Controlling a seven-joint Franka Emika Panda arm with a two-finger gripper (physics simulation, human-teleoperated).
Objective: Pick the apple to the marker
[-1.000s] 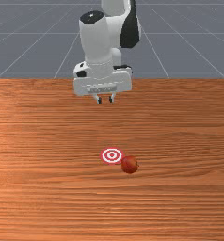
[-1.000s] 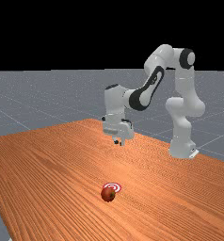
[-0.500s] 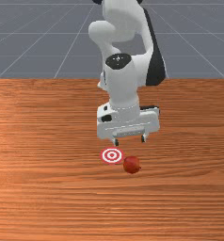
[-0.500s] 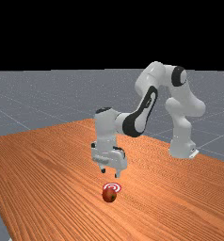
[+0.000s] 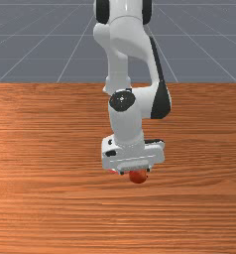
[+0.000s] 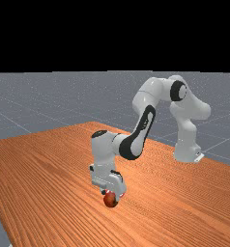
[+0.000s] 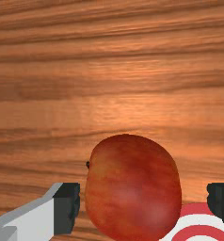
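Gripper point(image 5: 135, 171) set wide, it hangs low just under the middle of the front view, with the arm point(image 5: 125, 121) coming down to it from the top of the frame. Right at its lower edge sits the apple point(image 5: 138, 177), and a red sliver of the marker point(image 5: 113, 171) peeks out on the front view's left of the fruit, against the wood of the table point(image 5: 50, 208).

Over in the far view, the arm stretches from the right and dips to the lower middle, down by the apple; a bit of the marker's red edge shows just right of it.

Looking down the wrist view, I see the apple between the fingers point(image 7: 67, 207), with space on either side. Its dark stem point(image 7: 88, 164) faces one finger; the marker's rings lie toward the other, partly hidden.
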